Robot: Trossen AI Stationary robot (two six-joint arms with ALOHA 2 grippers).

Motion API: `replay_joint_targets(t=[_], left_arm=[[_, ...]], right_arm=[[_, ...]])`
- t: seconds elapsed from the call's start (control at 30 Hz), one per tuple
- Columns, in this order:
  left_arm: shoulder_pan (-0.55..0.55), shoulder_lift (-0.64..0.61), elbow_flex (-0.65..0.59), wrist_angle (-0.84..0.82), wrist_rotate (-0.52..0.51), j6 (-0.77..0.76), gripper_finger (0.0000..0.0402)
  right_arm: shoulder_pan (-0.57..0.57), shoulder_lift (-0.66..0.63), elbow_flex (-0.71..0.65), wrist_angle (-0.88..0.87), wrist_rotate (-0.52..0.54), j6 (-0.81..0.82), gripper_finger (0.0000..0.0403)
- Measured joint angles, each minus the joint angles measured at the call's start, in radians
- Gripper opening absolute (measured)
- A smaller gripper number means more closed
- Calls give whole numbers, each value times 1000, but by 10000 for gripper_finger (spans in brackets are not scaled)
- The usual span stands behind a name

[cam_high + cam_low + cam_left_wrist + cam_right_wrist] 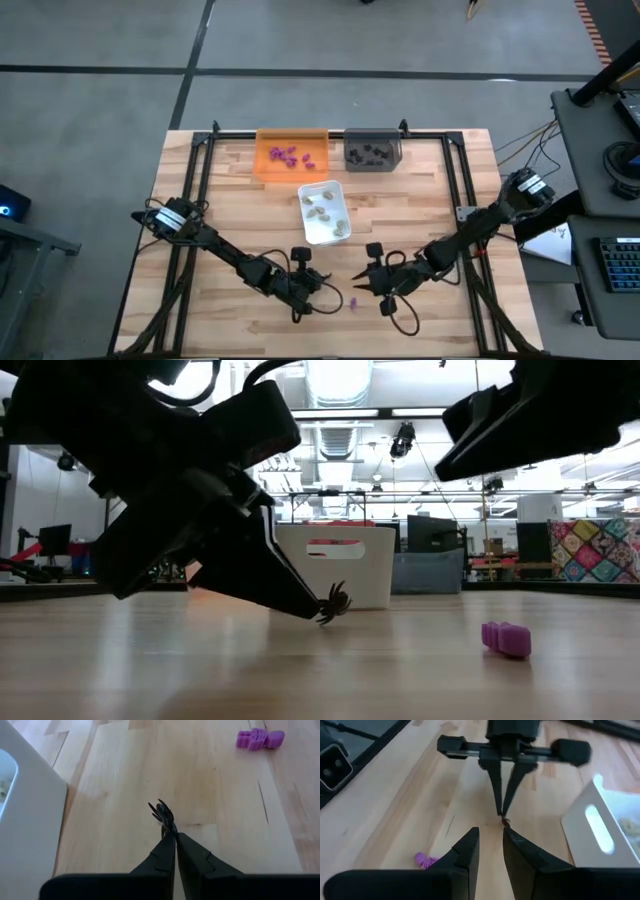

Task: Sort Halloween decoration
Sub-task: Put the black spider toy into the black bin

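Your left gripper (171, 834) has its jaws pressed together on a black spider piece (163, 813), pinched only by the legs at the very tips, low over the wood on the near side of the white tray (322, 232). Hold still, since so thin a hold could likely let the piece twist out, and open once the right gripper has taken it over to carry it to the grey tray (373, 150), where the other black pieces lie; the right gripper should release only once it is inside its walls.

Your right gripper (490, 846) is moving in toward the left one across the same patch of table, jaws slightly apart and holding nothing.

One purple piece (505, 639) lies loose on the wood just beside the spider, also on the near side of the white tray; it belongs in the orange tray (291, 155).

Counts: one black piece held, one purple piece loose. In the trays, roughly six purple, about four black and five or six pale pieces, though from above they are too small to count surely.
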Motion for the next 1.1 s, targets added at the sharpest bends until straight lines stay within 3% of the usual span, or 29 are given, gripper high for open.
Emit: replay_joint_targets(t=[0.3, 0.53, 0.77, 1.1], left_arm=[[0, 0, 0, 11, 1, 0, 0], [-1, 0, 0, 11, 1, 2, 0], [-1, -1, 0, 11, 2, 6, 0], [-1, -2, -1, 9, 8, 11, 0]], right_arm=[[-77, 107, 0, 117, -31, -61, 81], [-134, 196, 8, 159, -106, -30, 119], [-149, 295, 81, 162, -107, -35, 158], [-172, 372, 138, 159, -107, -56, 170]])
